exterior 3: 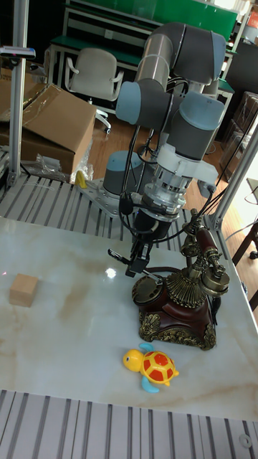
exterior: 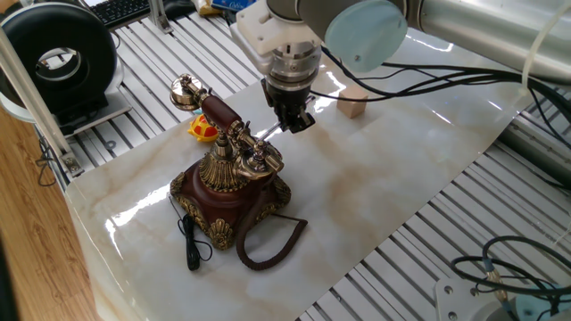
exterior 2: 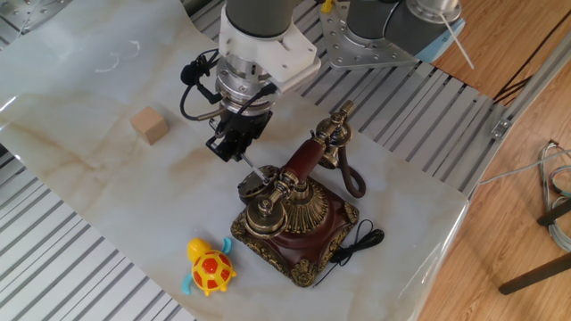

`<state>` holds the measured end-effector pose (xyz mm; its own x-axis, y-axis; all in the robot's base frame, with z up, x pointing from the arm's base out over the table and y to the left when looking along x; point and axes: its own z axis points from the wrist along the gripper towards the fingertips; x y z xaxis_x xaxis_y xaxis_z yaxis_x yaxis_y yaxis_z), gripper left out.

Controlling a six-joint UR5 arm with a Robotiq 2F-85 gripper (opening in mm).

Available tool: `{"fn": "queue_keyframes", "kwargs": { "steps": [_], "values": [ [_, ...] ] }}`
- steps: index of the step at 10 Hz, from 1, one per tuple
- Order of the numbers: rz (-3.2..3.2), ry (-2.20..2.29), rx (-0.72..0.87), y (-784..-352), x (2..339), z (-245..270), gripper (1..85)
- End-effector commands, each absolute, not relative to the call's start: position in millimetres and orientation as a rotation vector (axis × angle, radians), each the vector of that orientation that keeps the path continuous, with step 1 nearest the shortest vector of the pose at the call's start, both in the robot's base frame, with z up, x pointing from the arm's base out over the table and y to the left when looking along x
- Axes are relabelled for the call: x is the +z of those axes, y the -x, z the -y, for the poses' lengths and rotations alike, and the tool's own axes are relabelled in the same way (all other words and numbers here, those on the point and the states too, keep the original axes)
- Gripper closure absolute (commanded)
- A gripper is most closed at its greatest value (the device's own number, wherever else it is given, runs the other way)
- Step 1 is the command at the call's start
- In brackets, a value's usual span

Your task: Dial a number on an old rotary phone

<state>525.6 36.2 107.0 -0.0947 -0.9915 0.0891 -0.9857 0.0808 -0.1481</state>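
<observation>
The old rotary phone [exterior: 234,192] [exterior 2: 294,218] [exterior 3: 179,305] stands on the marble tabletop, with a dark red-brown base, brass trim and its red-and-brass handset [exterior 2: 308,156] resting across the cradle. My gripper [exterior: 290,120] [exterior 2: 234,147] [exterior 3: 140,262] hangs just beside the dial, shut on a thin silver stylus [exterior: 268,132] [exterior 2: 252,169]. The stylus slants down from the fingers with its tip at the brass dial [exterior 2: 256,187] [exterior 3: 147,289]. The coiled brown cord [exterior: 268,236] loops out in front of the base.
A yellow-and-orange toy turtle [exterior 2: 208,267] [exterior 3: 152,367] lies near the phone. A small wooden cube [exterior 2: 149,125] [exterior: 353,106] [exterior 3: 23,290] sits farther off on the marble. A black ring-shaped device [exterior: 58,58] stands beyond the table edge.
</observation>
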Motion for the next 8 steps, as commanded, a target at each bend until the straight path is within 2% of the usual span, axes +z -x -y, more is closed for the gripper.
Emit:
{"fn": "queue_keyframes", "kwargs": {
  "steps": [1,8],
  "values": [
    [-2.283,2.078,-0.255,-524.5,104.3,-35.6,84.3],
    [-2.277,2.084,-0.262,-528.4,99.9,-34.1,84.3]
  ]
}}
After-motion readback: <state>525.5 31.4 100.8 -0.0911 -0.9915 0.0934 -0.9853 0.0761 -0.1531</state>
